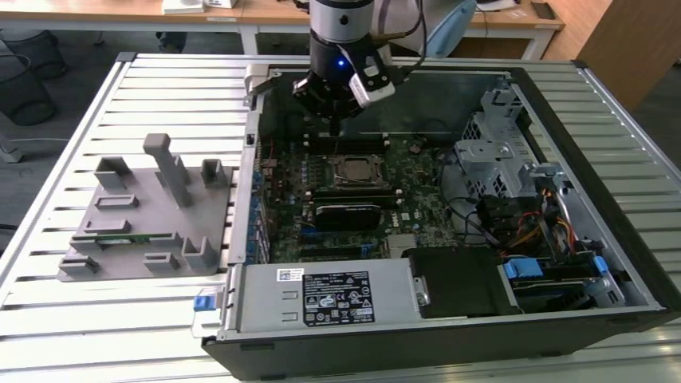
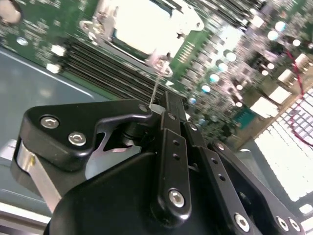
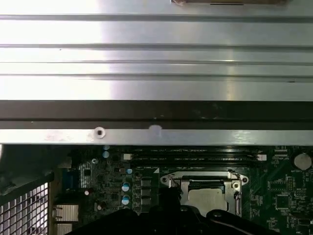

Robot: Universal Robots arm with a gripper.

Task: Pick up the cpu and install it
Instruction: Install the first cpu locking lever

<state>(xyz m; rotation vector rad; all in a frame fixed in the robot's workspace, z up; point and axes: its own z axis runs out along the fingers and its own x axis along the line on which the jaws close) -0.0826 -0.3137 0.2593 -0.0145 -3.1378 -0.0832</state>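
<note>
Gripper: seen in the exterior view (image 1: pixel 336 128) hanging over the far part of the open computer case (image 1: pixel 553 319), just above the memory slots beyond the socket; its black linkage is seen close up in the second wrist view (image 2: pixel 164 110)
Fingers: pressed together in the second wrist view, nothing seen between them — clenched on air

Cpu: seated in the socket on the motherboard (image 1: pixel 426 199), silvery top plate showing in the exterior view (image 1: pixel 352 169), in the second wrist view (image 2: pixel 142 24) and in the first wrist view (image 3: pixel 208 196)
Socket frame: a metal frame (image 3: pixel 205 180) is seen around the cpu in the first wrist view; whether it is latched cannot be told
Gripper to cpu: apart, the gripper standing just beyond the cpu and above it

Grey fixture: a grey holder block (image 1: pixel 149 215) is set on the slatted table (image 1: pixel 64 319), close by to the exterior view's left of the case; a thin green memory stick (image 1: pixel 133 236) lies in one of its slots
Case interior: power supply (image 1: pixel 330 299) nearest the camera — drive bays and coloured cables (image 1: pixel 532 231) at the exterior view's right
</note>
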